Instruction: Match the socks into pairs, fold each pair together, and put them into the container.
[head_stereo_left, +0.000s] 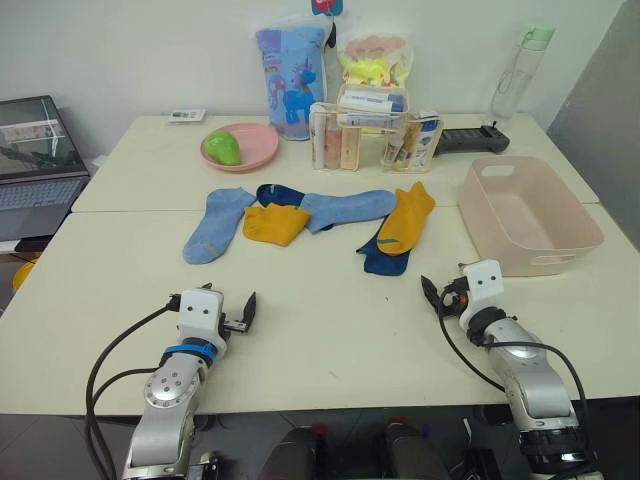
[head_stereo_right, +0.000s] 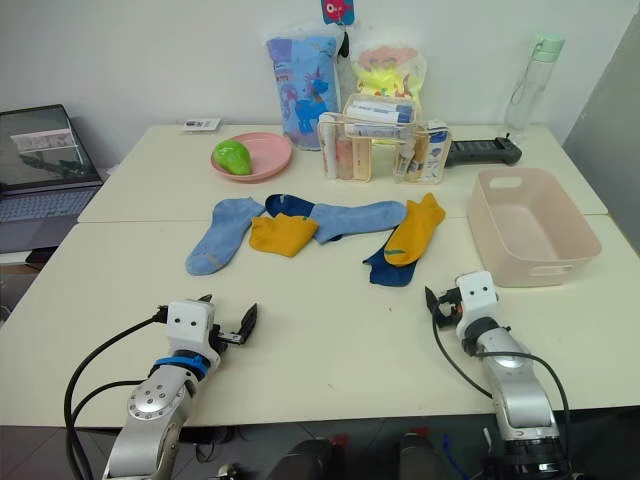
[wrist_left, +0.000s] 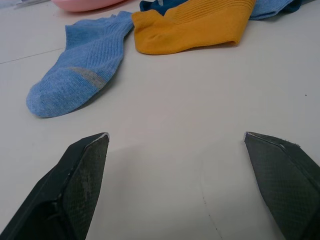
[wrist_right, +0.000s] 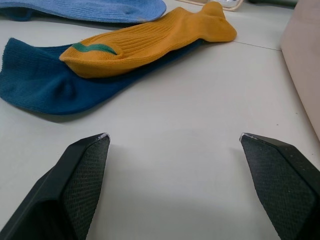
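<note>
Six socks lie in a loose row across the middle of the table. From the left: a light blue sock (head_stereo_left: 216, 225), a navy sock (head_stereo_left: 280, 193) mostly covered by a folded mustard sock (head_stereo_left: 275, 223), and a second light blue sock (head_stereo_left: 350, 208). To their right another mustard sock (head_stereo_left: 406, 218) lies on top of a navy sock (head_stereo_left: 385, 258). The pale pink container (head_stereo_left: 545, 262) stands empty at the right. My left gripper (wrist_left: 176, 135) rests open near the table's front edge, short of the left blue sock. My right gripper (wrist_right: 174, 135) is open too, just in front of the mustard-on-navy pair.
At the back stand a round pink plate (head_stereo_left: 262, 150) with a green object, a clear organiser (head_stereo_left: 375, 135) of toiletries, a blue bag (head_stereo_left: 292, 80), a bottle (head_stereo_left: 525, 65) and a black device (head_stereo_left: 470, 138). A laptop (head_stereo_left: 35, 165) sits off the table's left.
</note>
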